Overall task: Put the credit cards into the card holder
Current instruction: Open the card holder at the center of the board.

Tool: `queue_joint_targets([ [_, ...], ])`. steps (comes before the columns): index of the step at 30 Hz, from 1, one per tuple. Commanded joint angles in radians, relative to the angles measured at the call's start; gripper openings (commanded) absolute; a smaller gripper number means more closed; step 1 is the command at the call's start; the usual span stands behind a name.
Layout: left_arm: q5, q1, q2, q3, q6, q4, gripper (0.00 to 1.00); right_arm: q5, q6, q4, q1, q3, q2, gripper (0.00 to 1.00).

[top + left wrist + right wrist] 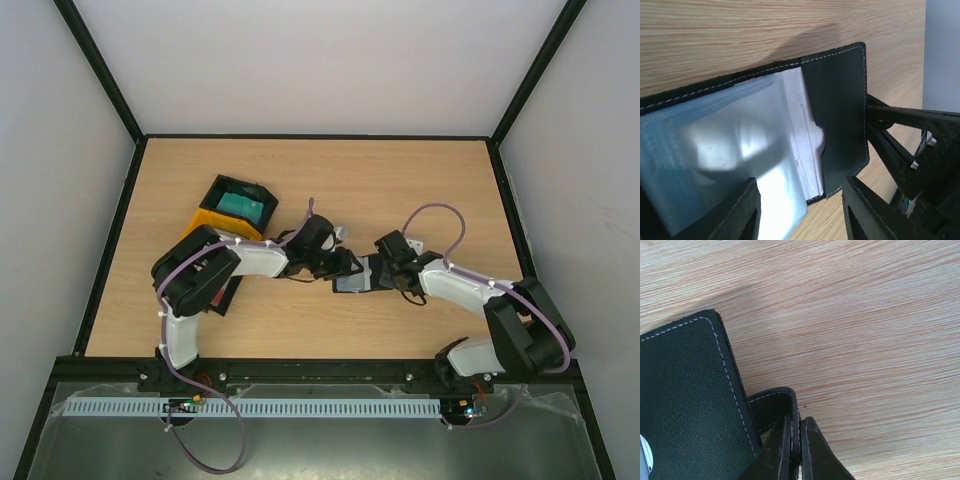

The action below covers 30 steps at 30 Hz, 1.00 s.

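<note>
The black card holder (358, 280) lies open on the wood between my two grippers. In the left wrist view the card holder (840, 100) shows clear plastic sleeves (725, 140) and a stitched black flap, with a white edge tucked under the flap. My left gripper (802, 212) hovers over its near corner, jaws apart, a pale sleeve edge between them and not touching the right finger. My right gripper (799, 440) is shut on the holder's short clasp strap (772, 402). A teal object lies in a black tray at the back left.
The black tray (216, 190) rests on a yellow tray (203, 222). Another dark tray with a red edge (230, 293) is partly hidden under the left arm. Black frame rails border the table.
</note>
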Motion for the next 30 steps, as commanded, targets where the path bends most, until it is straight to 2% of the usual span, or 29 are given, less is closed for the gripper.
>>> queue_joint_targets([
  [1, 0.023, -0.01, 0.045, 0.045, -0.002, -0.042, 0.48, -0.011, 0.011, 0.007, -0.002, -0.01, -0.021, 0.03],
  [4, 0.016, -0.015, 0.061, 0.064, 0.004, -0.06, 0.49, -0.024, 0.013, 0.003, -0.002, -0.009, -0.026, 0.06],
  [6, -0.001, -0.018, 0.065, 0.071, 0.01, -0.079, 0.49, 0.012, 0.02, -0.021, -0.002, 0.002, -0.045, 0.11],
  [10, -0.056, -0.018, 0.053, 0.071, 0.038, -0.138, 0.48, 0.131, 0.028, -0.105, -0.002, 0.053, -0.114, 0.43],
  [13, -0.062, -0.017, 0.041, 0.065, 0.051, -0.153, 0.47, 0.122, 0.01, -0.133, -0.002, 0.092, -0.156, 0.52],
  [16, -0.052, -0.018, 0.032, 0.064, 0.055, -0.152, 0.47, 0.026, -0.028, -0.116, -0.002, 0.12, -0.18, 0.54],
  [21, -0.046, -0.017, 0.016, 0.068, 0.053, -0.148, 0.47, -0.203, -0.076, 0.003, -0.002, 0.09, -0.194, 0.56],
  [26, -0.073, -0.017, -0.04, 0.055, 0.053, -0.164, 0.49, -0.151, -0.08, -0.004, -0.002, 0.074, -0.101, 0.52],
  [30, -0.122, -0.016, -0.076, 0.032, 0.053, -0.19, 0.57, -0.14, -0.089, 0.01, -0.002, 0.072, -0.006, 0.5],
])
